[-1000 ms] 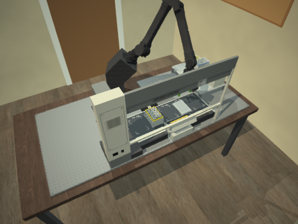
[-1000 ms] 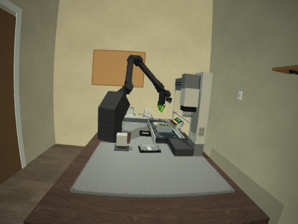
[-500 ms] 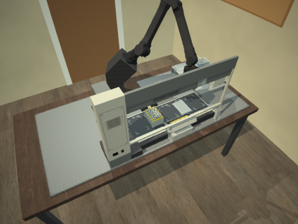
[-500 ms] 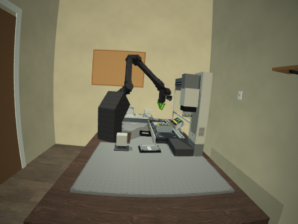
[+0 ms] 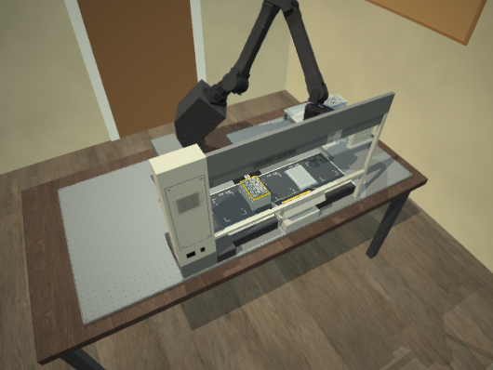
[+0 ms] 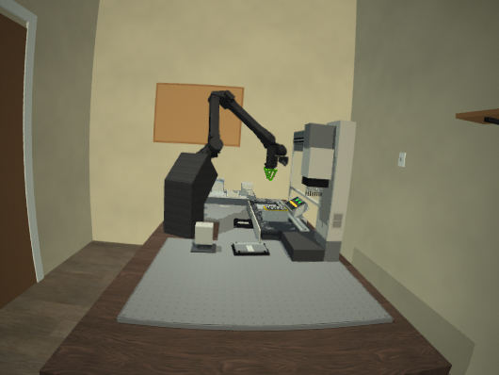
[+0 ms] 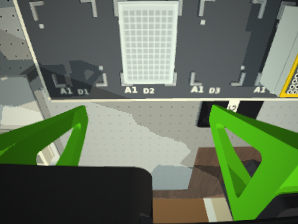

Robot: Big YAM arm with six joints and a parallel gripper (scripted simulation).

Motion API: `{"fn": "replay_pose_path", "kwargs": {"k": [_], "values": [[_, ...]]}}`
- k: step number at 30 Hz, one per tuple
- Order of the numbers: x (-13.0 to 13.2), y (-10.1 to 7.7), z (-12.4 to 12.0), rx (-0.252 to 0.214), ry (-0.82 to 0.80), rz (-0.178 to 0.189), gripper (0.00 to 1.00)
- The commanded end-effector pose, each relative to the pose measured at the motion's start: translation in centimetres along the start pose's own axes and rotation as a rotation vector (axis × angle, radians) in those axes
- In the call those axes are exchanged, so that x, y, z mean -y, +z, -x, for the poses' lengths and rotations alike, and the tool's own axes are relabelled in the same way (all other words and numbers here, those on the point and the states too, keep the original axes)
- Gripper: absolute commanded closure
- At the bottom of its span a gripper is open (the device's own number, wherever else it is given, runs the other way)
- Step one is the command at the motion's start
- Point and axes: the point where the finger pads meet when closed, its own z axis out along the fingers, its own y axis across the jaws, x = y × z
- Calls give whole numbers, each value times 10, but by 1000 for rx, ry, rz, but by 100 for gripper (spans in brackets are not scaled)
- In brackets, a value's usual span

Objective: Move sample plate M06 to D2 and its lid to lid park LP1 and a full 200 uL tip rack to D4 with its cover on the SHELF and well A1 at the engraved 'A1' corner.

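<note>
in the wrist view, going left to right along the deck: d1 is bare inside its corner brackets, which suits the rule that it stays unused. next, the sample plate lies flat inside the d2 brackets, its pale grid of wells exposed, so its lid looks to be off; the 'a1' engraving sits at its near left corner, though no id label is readable here to check the orientation. d3 to its right is bare too. at the far right edge a yellow-rimmed tip rack shows pale rings, so it seems full and uncovered, probably on d4; the top view shows the same rack beside the plate with one free position between them.

the gripper hangs above the near edge of the deck, its green fingers spread fully apart and holding nothing. that fits a release already made: both items appear seated, so the open hand is likely free to go and press ready. where the lid and cover lie cannot be told from these views.
</note>
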Motion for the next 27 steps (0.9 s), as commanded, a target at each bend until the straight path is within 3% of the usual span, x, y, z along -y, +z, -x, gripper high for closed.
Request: {"fn": "replay_pose_path", "kwargs": {"k": [1, 5, 6, 9, 20, 22, 23, 27], "values": [[-15, -27, 21, 57, -35, 16, 0], [-15, -31, 21, 57, -36, 15, 0], [-10, -23, 19, 34, -25, 8, 0], [-15, -38, 20, 57, -36, 15, 0], [-15, -57, 20, 58, -38, 14, 0], [-15, -57, 20, 58, -38, 14, 0], [-9, -49, 19, 35, -24, 6, 0], [-15, -65, 20, 59, -39, 13, 0]]}}
